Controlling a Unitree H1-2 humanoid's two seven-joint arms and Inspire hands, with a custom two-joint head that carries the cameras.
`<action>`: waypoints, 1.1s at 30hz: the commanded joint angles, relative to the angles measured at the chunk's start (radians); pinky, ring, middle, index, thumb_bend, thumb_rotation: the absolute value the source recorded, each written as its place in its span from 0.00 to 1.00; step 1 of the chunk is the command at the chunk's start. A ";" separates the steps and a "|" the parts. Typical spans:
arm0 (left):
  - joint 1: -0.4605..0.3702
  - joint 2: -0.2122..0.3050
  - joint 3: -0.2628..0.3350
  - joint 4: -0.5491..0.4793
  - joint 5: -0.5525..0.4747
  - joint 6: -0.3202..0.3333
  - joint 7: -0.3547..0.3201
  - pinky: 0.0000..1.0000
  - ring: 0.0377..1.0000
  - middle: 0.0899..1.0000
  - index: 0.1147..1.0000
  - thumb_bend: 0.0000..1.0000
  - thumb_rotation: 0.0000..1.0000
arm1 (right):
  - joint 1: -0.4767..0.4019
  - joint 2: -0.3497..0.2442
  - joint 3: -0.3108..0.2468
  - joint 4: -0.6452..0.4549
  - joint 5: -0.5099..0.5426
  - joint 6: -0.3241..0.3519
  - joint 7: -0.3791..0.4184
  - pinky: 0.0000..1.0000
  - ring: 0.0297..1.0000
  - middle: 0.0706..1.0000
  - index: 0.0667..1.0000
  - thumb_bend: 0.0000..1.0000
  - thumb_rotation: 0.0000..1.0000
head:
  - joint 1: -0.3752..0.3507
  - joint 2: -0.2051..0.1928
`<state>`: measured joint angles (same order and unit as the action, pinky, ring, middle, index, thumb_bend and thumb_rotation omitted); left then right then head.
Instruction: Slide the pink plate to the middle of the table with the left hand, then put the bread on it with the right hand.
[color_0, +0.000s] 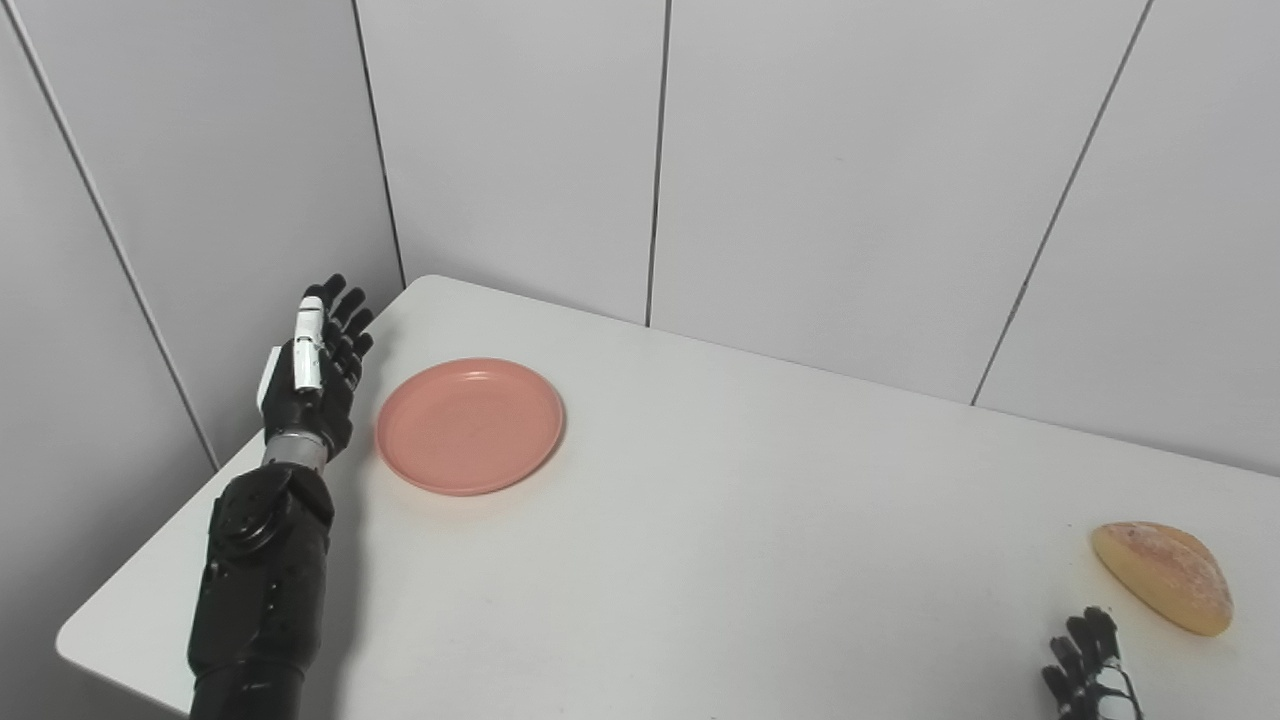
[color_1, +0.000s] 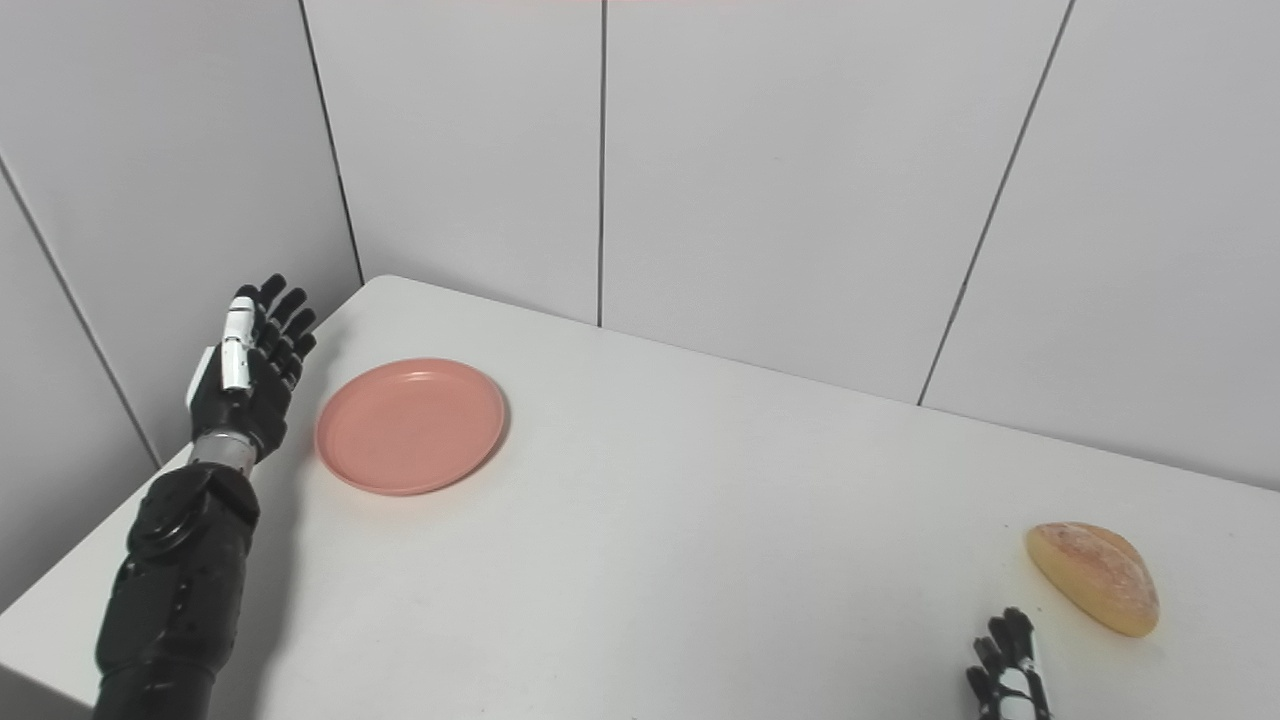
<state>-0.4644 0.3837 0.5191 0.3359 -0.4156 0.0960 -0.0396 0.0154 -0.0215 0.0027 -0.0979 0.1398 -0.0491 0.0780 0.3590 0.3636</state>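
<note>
The pink plate (color_0: 469, 425) lies flat on the white table (color_0: 700, 560), toward its far left. My left hand (color_0: 315, 372) stands upright just left of the plate, fingers straight and apart, holding nothing; a small gap separates it from the rim. The bread (color_0: 1164, 576), a golden half-loaf, rests at the right side of the table. Only the fingers and part of the back of my right hand (color_0: 1088, 665) show at the bottom edge, below and left of the bread, not touching it.
Grey wall panels (color_0: 800, 180) close in the table at the back and on the left. The table's left corner edge (color_0: 75, 640) runs close beside my left forearm (color_0: 260, 590).
</note>
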 joint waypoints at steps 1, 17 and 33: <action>-0.016 0.035 0.004 -0.015 -0.004 -0.043 -0.002 0.99 0.95 0.94 0.91 0.37 1.00 | -0.008 -0.013 -0.011 -0.014 0.002 0.012 0.001 1.00 1.00 1.00 1.00 0.14 1.00 | 0.003 0.002; 0.011 0.023 -0.020 0.053 0.010 -0.079 -0.013 0.99 0.96 0.95 0.93 0.31 1.00 | -0.007 -0.018 -0.013 -0.016 0.001 -0.002 -0.001 1.00 1.00 1.00 1.00 0.15 1.00 | 0.005 0.014; 0.001 -0.008 -0.055 0.153 0.008 -0.116 -0.001 0.93 0.93 0.94 0.93 0.33 1.00 | -0.005 -0.017 -0.014 -0.036 -0.006 0.012 -0.005 1.00 1.00 1.00 1.00 0.17 1.00 | -0.004 0.029</action>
<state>-0.4341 0.3762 0.4715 0.4862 -0.4114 0.0077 -0.0400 0.0166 -0.0298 -0.0004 -0.1005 0.1355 -0.0477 0.0758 0.3544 0.3911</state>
